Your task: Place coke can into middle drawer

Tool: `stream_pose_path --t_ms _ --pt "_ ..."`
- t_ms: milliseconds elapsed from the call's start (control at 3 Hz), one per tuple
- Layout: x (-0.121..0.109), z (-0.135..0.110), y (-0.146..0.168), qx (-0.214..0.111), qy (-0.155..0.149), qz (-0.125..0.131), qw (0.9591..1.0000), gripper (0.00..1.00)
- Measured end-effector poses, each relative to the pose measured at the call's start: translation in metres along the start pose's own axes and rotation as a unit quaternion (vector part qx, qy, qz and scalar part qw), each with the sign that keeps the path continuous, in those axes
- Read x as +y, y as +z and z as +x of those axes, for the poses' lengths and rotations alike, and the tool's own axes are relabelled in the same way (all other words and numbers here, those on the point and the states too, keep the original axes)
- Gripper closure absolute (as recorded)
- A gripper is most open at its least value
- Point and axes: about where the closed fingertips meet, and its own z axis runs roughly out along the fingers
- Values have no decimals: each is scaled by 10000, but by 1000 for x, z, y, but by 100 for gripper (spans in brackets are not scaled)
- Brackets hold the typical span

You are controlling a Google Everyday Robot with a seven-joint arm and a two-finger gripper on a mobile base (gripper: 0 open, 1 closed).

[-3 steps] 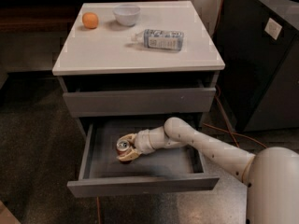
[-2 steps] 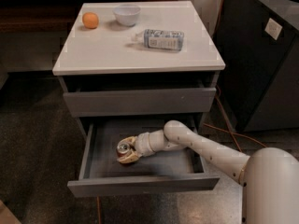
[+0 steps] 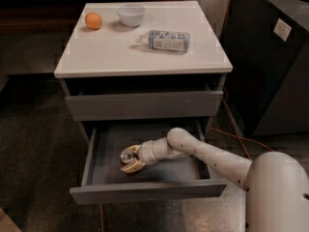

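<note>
The middle drawer [image 3: 145, 191] is pulled open below a closed grey drawer front [image 3: 145, 105]. My gripper [image 3: 129, 162] reaches into it from the right, at the left middle of the drawer floor. It is opening around the coke can [image 3: 126, 156], whose silver top and a bit of red side show between the fingers. The can is upright and low in the drawer, at or just above the floor; I cannot tell whether it touches. My white arm [image 3: 203, 153] crosses the drawer's right part.
On the white cabinet top [image 3: 96, 57] lie a clear plastic bottle [image 3: 168, 40], an orange [image 3: 93, 21] and a white bowl [image 3: 131, 15]. A dark bin or cabinet [image 3: 270, 71] stands close on the right. An orange cable [image 3: 231, 134] runs along the floor.
My gripper has lowered slightly with the coke can, deeper into the open drawer and a little toward its front. The drawer and the things on top have not moved.
</note>
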Motion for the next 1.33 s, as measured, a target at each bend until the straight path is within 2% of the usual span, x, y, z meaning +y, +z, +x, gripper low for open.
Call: stream_pose_path --t_ms 667,1000,1333 --pt "4 19 9 10 123 -31 9999 5" --pt "5 16 7 -54 83 -29 9999 0" --pt "5 16 7 -58 80 -29 9999 0"
